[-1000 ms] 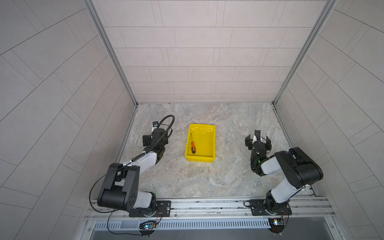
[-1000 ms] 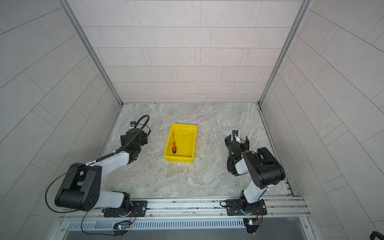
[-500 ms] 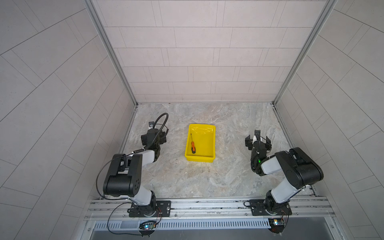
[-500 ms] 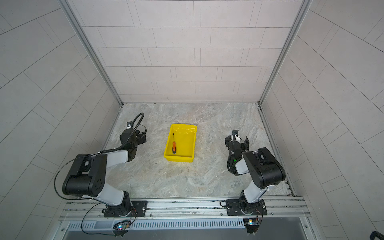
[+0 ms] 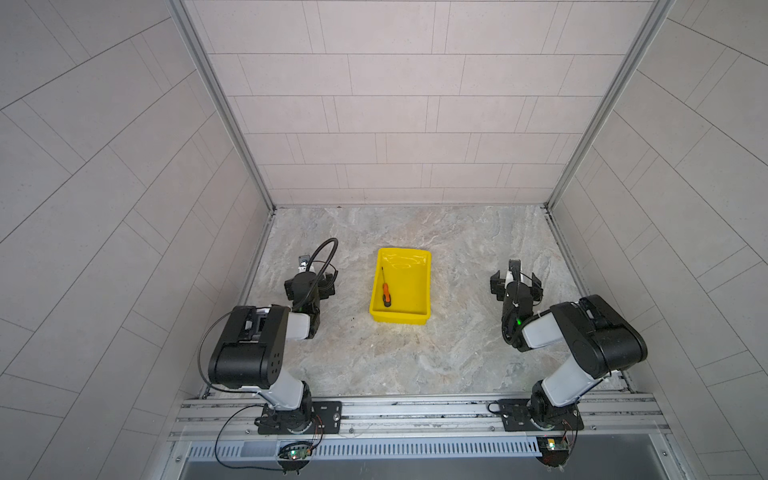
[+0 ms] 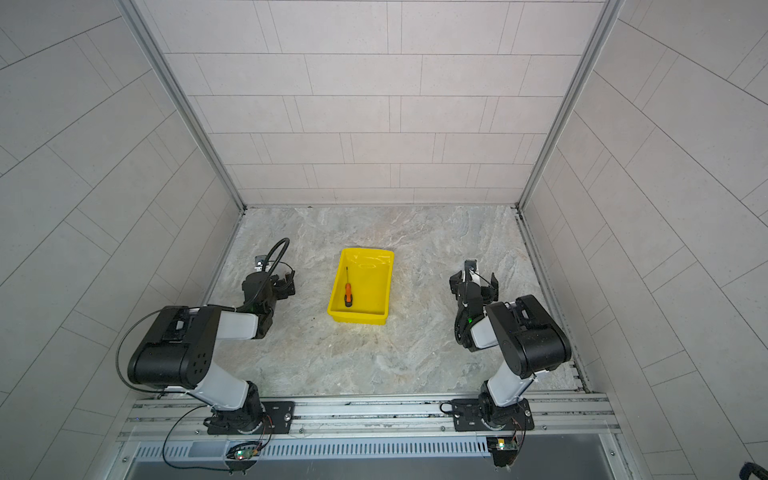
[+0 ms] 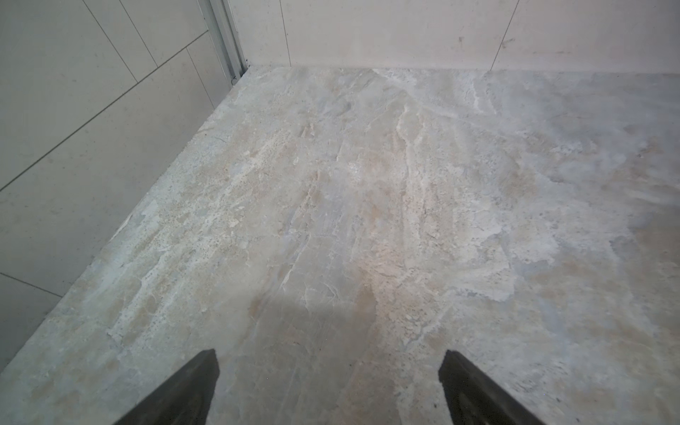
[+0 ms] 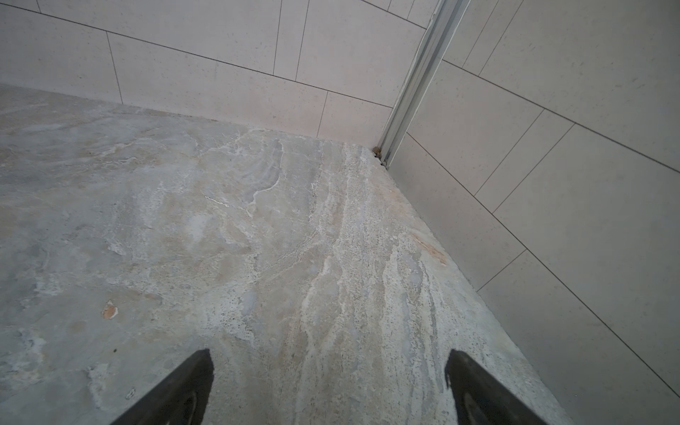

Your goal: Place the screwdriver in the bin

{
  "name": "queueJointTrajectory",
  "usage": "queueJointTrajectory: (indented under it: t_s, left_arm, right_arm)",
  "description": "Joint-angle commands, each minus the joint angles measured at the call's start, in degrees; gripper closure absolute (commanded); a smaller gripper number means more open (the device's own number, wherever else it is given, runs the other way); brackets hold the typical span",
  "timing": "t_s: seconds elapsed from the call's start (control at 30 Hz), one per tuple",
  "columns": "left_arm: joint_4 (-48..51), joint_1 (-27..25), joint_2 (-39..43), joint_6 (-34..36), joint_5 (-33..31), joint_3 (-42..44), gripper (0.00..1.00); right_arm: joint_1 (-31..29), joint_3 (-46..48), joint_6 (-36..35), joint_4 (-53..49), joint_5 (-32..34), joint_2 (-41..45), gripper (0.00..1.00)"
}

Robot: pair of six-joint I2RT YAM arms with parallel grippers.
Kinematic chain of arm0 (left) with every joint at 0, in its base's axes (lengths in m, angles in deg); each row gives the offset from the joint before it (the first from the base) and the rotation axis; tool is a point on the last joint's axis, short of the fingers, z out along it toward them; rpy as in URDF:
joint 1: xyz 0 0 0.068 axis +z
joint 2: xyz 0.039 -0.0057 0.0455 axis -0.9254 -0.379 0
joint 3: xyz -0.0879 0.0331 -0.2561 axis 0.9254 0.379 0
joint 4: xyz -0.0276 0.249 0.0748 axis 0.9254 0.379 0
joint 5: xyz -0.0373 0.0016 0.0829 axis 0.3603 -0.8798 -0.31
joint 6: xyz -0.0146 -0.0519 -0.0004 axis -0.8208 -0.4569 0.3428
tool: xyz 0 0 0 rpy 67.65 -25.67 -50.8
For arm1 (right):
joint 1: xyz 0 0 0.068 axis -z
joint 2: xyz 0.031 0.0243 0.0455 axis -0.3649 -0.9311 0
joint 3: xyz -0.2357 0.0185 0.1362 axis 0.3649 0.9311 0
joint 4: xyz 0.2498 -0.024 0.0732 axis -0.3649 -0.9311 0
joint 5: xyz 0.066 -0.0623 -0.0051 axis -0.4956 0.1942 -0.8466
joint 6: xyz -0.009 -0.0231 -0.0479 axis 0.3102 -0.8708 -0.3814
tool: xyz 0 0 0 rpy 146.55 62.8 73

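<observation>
Orange-handled screwdriver (image 5: 386, 294) lies flat inside the bin (image 5: 409, 286), so I judge the job done; both arms' jaws stand apart, empty, left and right of it.

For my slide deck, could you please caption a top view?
Orange screwdriver lies in the yellow bin, with left gripper and right gripper open either side.

Top views: high over my rail (image 5: 415, 409), looking down, share whole floor (image 5: 415, 357). Wrist views: low, near floor, face back wall (image 7: 404, 33).
</observation>
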Motion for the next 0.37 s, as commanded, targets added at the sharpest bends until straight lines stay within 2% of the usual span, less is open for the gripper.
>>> queueJointTrajectory:
  t_s: [0.0,0.13,0.2,0.33]
  left_arm:
    - [-3.19,-0.37,-0.13,1.82,1.72,-0.75,0.00]
    - [-3.83,-0.45,-0.54,1.86,1.79,-0.80,0.00]
    - [-4.64,-0.49,-0.71,1.87,1.81,-0.62,0.00]
    - [-4.40,-0.46,-0.66,1.87,1.83,-0.66,0.00]
  right_arm:
    - [0.34,-1.08,0.59,-1.10,-0.34,1.16,0.01]
    - [0.87,-2.18,1.01,-3.28,-1.26,1.20,0.01]
    - [2.22,-3.39,2.04,-7.20,-3.73,1.96,0.01]
    - [2.49,-2.94,2.05,-6.26,-4.35,2.09,0.01]
